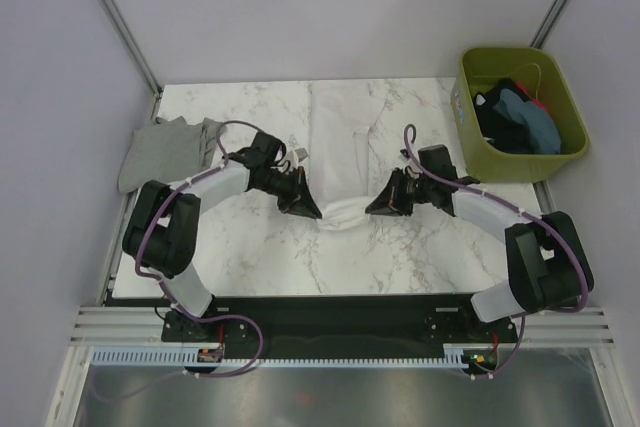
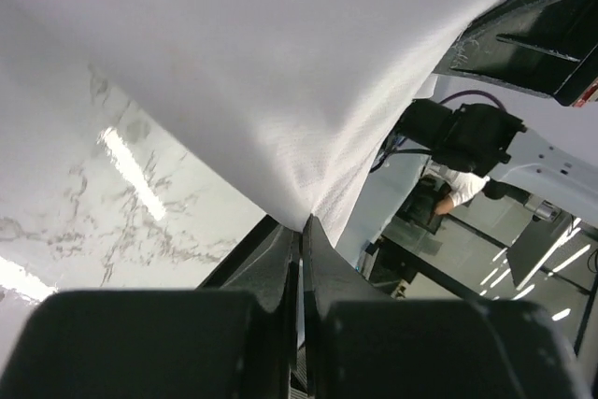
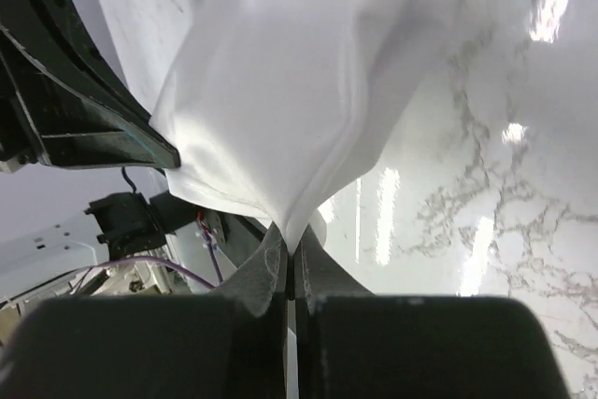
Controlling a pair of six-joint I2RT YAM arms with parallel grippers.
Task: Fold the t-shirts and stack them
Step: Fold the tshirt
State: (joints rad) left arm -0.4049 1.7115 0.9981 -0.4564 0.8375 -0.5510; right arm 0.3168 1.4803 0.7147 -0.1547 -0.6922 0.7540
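A white t-shirt (image 1: 347,137) lies as a long folded strip down the middle of the marble table. My left gripper (image 1: 312,211) is shut on its near left corner and my right gripper (image 1: 374,207) is shut on its near right corner. Between them the near hem (image 1: 343,215) sags a little. In the left wrist view the white cloth (image 2: 280,72) runs up from the pinched jaw tips (image 2: 304,223). The right wrist view shows the same cloth (image 3: 299,72) pinched at the tips (image 3: 292,242). A grey t-shirt (image 1: 165,152) lies folded at the table's left edge.
An olive-green bin (image 1: 556,162) stands on the table's back right corner, holding blue-teal and dark shirts (image 1: 522,119). Bare marble (image 1: 260,257) lies in front of the white shirt. Grey walls close in the left, back and right.
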